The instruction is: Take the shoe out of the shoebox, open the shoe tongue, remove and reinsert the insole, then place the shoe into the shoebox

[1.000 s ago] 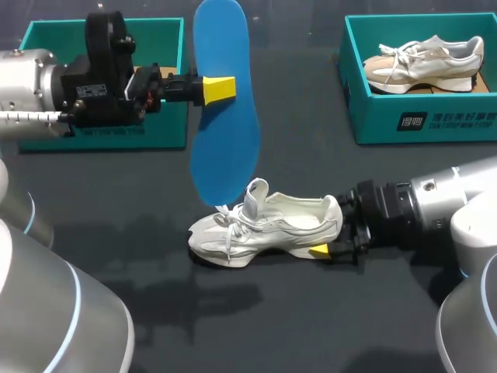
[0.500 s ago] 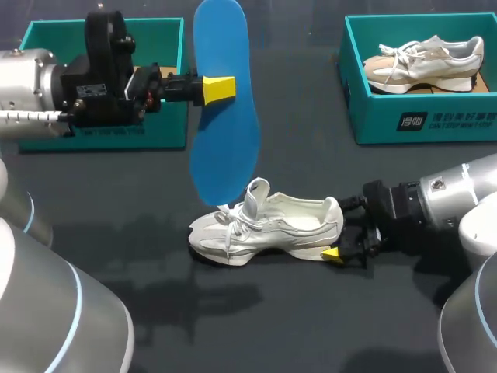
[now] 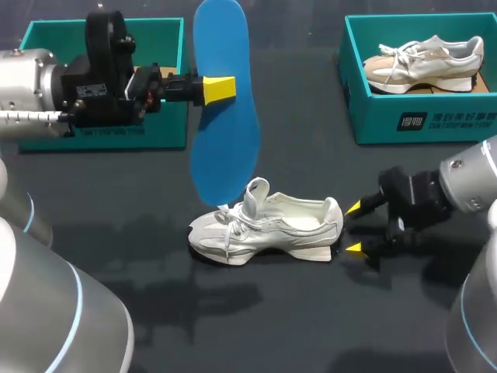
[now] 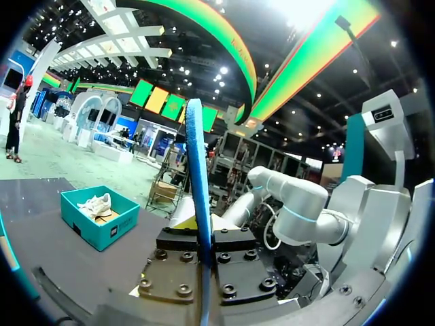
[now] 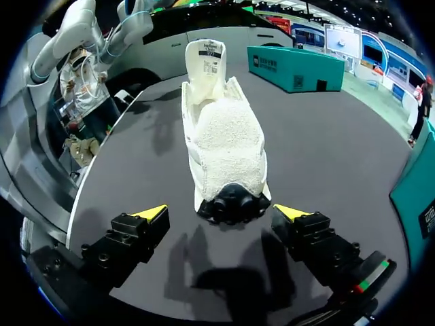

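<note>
A white shoe [image 3: 264, 228] lies on the dark table with its toe to the left and its tongue pulled up; the right wrist view shows the shoe [image 5: 228, 149] from the heel, its inside bare. My right gripper [image 3: 354, 229] stands open just behind the heel, clear of it, and its own view shows the gripper [image 5: 224, 212] with the heel ahead of the gap. Above the table, the blue insole [image 3: 224, 101] hangs upright, my left gripper [image 3: 220, 88] shut on its edge. From the left wrist the insole [image 4: 198, 183] appears edge-on.
A teal shoebox [image 3: 46, 35] stands at the back left behind my left arm. Another teal shoebox [image 3: 423, 116] at the back right holds a second shoe [image 3: 423, 64], and it shows again as a shoebox [image 4: 98, 221] in the left wrist view.
My right gripper has let go of the shoe's heel and drawn back to the right, its fingers now apart. The left arm and insole have not moved.
</note>
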